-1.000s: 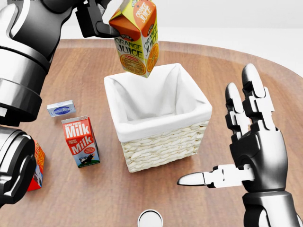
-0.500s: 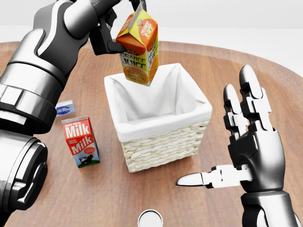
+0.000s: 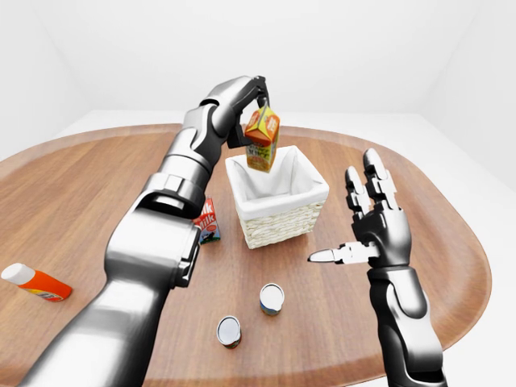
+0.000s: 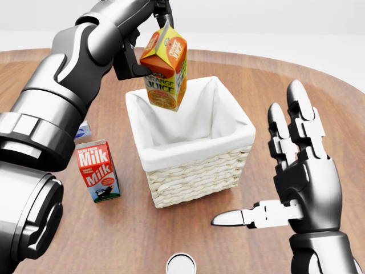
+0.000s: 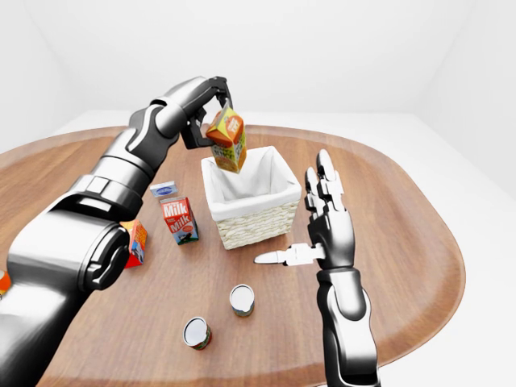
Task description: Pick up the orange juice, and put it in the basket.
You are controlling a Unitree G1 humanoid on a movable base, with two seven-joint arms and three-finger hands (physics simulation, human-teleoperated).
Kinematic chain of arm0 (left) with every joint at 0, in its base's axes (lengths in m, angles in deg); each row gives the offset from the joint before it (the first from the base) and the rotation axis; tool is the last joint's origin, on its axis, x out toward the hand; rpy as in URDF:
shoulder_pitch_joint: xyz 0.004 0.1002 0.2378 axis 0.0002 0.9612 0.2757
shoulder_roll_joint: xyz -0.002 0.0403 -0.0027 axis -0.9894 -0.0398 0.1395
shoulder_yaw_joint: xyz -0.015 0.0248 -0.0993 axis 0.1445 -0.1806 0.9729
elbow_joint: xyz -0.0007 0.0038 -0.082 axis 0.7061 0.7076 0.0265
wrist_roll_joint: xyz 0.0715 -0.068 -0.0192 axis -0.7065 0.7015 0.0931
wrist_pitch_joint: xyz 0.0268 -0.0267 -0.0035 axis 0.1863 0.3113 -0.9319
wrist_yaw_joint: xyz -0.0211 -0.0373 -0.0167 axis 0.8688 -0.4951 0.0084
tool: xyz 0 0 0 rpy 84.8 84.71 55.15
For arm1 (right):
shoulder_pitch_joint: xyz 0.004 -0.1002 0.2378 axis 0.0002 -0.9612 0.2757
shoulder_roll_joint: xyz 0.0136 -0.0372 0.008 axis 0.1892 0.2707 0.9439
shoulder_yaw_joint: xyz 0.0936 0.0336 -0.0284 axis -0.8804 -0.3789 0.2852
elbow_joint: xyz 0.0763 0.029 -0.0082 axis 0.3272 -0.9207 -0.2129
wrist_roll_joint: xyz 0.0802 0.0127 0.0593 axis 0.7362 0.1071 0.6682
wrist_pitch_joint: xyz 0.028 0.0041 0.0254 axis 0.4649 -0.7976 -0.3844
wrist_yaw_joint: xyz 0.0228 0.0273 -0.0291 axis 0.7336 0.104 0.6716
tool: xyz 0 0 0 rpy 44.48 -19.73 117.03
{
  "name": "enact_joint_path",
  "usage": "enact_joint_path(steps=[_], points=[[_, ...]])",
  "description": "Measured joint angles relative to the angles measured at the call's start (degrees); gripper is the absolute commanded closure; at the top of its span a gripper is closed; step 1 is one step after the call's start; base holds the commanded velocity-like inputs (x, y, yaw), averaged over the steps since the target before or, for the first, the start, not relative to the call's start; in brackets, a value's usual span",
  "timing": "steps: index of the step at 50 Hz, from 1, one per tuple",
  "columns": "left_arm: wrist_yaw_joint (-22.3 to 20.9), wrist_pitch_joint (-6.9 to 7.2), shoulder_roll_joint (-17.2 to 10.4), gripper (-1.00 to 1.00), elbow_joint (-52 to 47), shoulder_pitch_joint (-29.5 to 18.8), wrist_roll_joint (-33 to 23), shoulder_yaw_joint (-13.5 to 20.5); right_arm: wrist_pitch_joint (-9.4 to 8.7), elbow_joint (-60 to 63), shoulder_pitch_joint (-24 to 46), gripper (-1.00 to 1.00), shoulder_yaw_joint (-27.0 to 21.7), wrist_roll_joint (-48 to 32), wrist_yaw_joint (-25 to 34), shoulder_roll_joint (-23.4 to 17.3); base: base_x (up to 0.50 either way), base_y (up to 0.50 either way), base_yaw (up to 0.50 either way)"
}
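Observation:
The orange juice carton [image 4: 165, 67] hangs tilted in the air above the far left rim of the wicker basket [image 4: 197, 171], which has a white cloth lining. My left hand [image 4: 141, 43] is shut on the carton's top and left side, the arm reaching in from the left. My right hand [image 4: 296, 171] stands open to the right of the basket, fingers up and thumb pointing left, holding nothing.
A red milk carton [image 4: 97, 170] stands left of the basket, with a small blue-and-white box [image 5: 164, 189] beyond it. An orange-red carton [image 5: 135, 242], two cans [image 5: 241, 299] [image 5: 196, 331] and an orange bottle [image 3: 34, 281] lie on the round wooden table [image 3: 97, 193].
My left arm has stretched farther over the table and lowered the juice carton slightly toward the basket's opening. The right hand has barely moved.

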Motion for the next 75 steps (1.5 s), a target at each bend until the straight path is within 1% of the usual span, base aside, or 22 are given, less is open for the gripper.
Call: enact_joint_path(steps=[27,47,48,49,55,65,75], points=[[2.8,0.0,2.02,1.0,1.34,1.87,-0.64,-0.23,0.0,-0.15,-0.2,-1.0,0.23,-0.13,0.14,0.07,0.0,0.0,0.0],[5.89,0.0,2.75,1.0,2.53,3.28,-3.25,-0.85,0.0,0.01,-0.16,-1.0,0.26,-0.06,0.13,0.07,0.0,0.0,0.0],[6.22,0.0,2.8,0.69,2.58,3.35,-3.49,-0.89,0.0,0.06,-0.15,-1.0,0.24,-0.04,0.13,0.07,0.0,0.0,0.0],[6.54,0.0,2.83,-1.0,2.61,3.38,-3.74,-0.87,0.0,0.1,-0.14,-1.0,0.22,-0.02,0.13,0.06,0.0,0.0,0.0],[7.97,-0.01,2.98,-1.0,2.48,3.21,-4.69,-0.01,0.0,0.26,-0.13,-1.0,0.17,0.09,0.15,0.05,0.0,0.0,0.0],[9.07,-0.01,3.05,-1.0,2.25,3.24,-4.82,0.91,0.0,0.51,-0.24,-1.0,0.19,0.19,0.18,0.06,0.0,0.0,0.0],[9.45,-0.01,3.07,-1.0,1.88,3.9,-3.62,1.68,0.0,0.38,-0.29,-1.0,0.34,0.09,0.17,0.11,0.0,0.0,0.0]])
